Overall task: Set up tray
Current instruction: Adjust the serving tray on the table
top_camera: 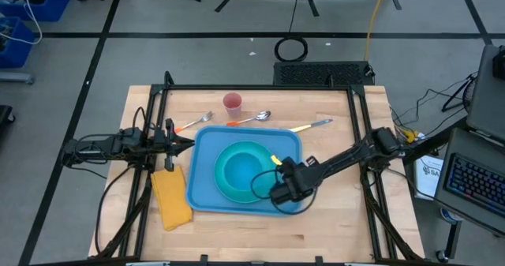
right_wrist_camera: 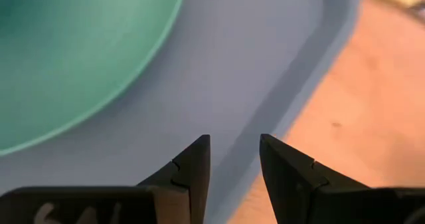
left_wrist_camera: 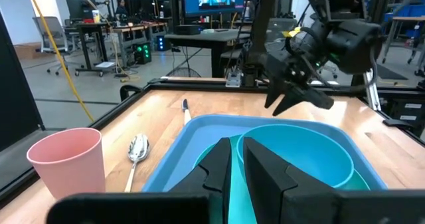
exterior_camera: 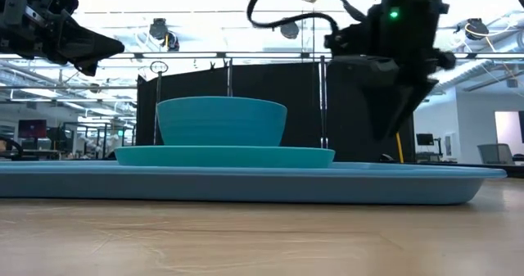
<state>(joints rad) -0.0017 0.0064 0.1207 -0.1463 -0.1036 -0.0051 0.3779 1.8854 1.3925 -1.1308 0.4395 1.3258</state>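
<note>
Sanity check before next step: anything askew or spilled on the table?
Nothing spilled or damaged. The bowl sits upright on the plate in the tray; the napkin lies slightly angled beside it.

The light butcher-block wooden table point(top_camera: 331, 219) carried a large flat blue plastic tray point(top_camera: 207, 144) with rounded corners near its middle. Just beside the tray's left edge lay a folded yellow rectangular napkin point(top_camera: 171, 197). Toward the far edge stood a small pink plastic cup point(top_camera: 232, 103), with an orange-handled metal fork point(top_camera: 195, 122) to its left, an orange-handled metal spoon point(top_camera: 251, 119) to its right, and a yellow-handled metal knife point(top_camera: 310, 125) farther right.
</note>
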